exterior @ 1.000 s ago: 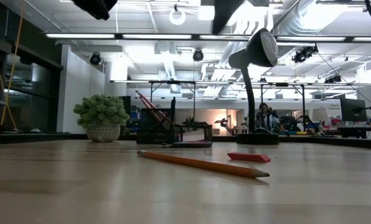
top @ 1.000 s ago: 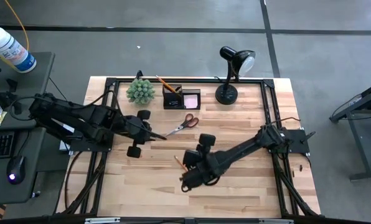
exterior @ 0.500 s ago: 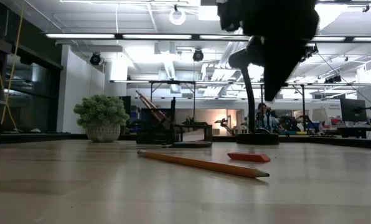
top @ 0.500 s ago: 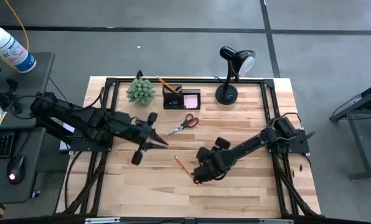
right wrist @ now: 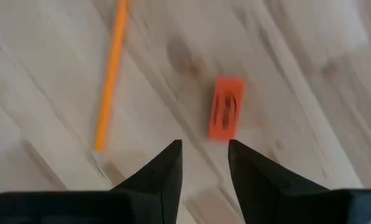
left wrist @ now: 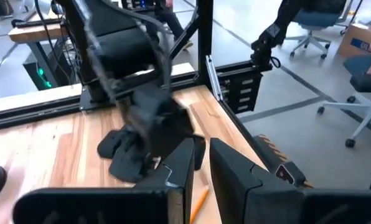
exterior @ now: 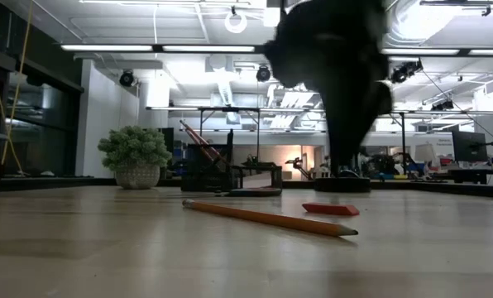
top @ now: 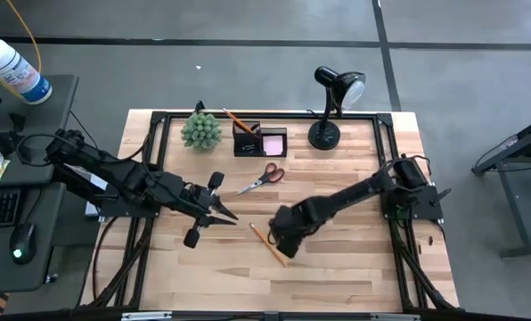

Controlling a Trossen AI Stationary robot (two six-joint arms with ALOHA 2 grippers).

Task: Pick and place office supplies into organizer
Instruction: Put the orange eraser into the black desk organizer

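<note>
My right gripper (top: 281, 234) hangs open above the table's middle. In its wrist view (right wrist: 204, 146) the small red eraser (right wrist: 226, 116) lies flat on the wood just beyond the fingertips, and the orange pencil (right wrist: 111, 81) lies beside it. The low view shows the pencil (exterior: 267, 218) and eraser (exterior: 330, 209) lying on the table under the dark gripper (exterior: 333, 83). My left gripper (top: 223, 214) hovers left of the pencil (top: 267, 241), its fingers (left wrist: 185, 163) a narrow gap apart, holding nothing. The orange-handled scissors (top: 261, 178) lie flat before the black organizer (top: 246, 140), with the pink pad (top: 273, 141) next to it.
A green plant (top: 200, 130) stands left of the organizer and a black desk lamp (top: 332, 107) right of it, both along the far edge. A black frame (top: 159, 120) borders the table. Bare wood lies toward the near edge.
My right gripper has sunk toward the table and come over the eraser, beside the pencil. My left gripper has drifted toward the near edge and turned about its wrist. Pencil, eraser and scissors have stayed where they were.
</note>
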